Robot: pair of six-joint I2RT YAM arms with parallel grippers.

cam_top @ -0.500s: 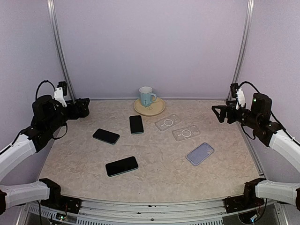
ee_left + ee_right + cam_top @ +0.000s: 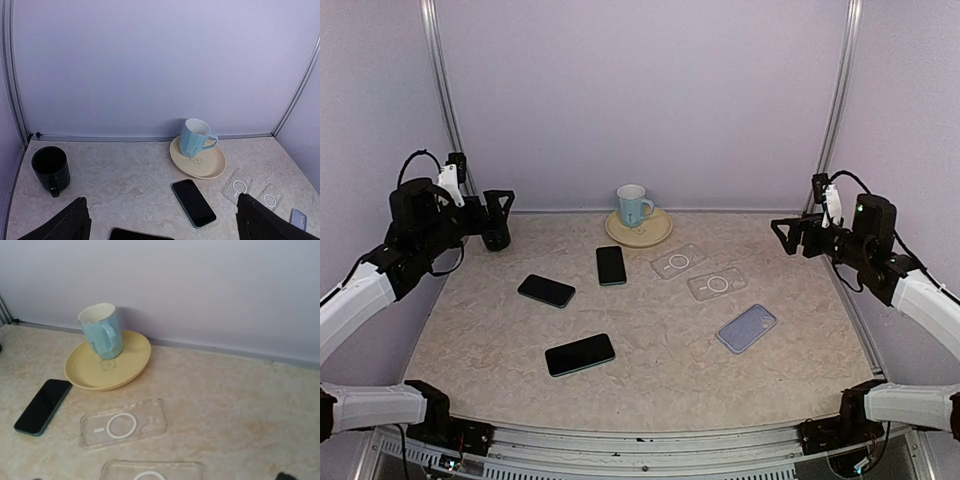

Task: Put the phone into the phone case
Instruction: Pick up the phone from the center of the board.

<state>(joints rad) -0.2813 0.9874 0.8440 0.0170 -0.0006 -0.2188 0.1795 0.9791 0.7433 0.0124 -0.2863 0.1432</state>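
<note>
Three dark phones lie on the table: one with a teal rim (image 2: pixel 611 265) (image 2: pixel 194 202) (image 2: pixel 42 406), one further left (image 2: pixel 546 290), one nearer the front (image 2: pixel 580 354). To their right lie two clear phone cases (image 2: pixel 677 261) (image 2: pixel 717 284) and a lilac case (image 2: pixel 747 328). The right wrist view looks down on the clear cases (image 2: pixel 122 424) (image 2: pixel 150 471). My left gripper (image 2: pixel 498 208) (image 2: pixel 161 210) hangs open at the back left, empty. High at the back right, the right gripper (image 2: pixel 783 232) is open and empty too; only one fingertip (image 2: pixel 285 476) shows in its own view.
A light blue mug (image 2: pixel 633 205) stands on a yellow plate (image 2: pixel 655 235) at the back centre. A black mug (image 2: pixel 50 169) sits in the back left corner, below the left gripper. Metal posts and lilac walls close off the back and sides.
The left gripper has risen and shifted slightly right, away from the table surface. The right gripper has kept its height. Phones and cases lie as before.
</note>
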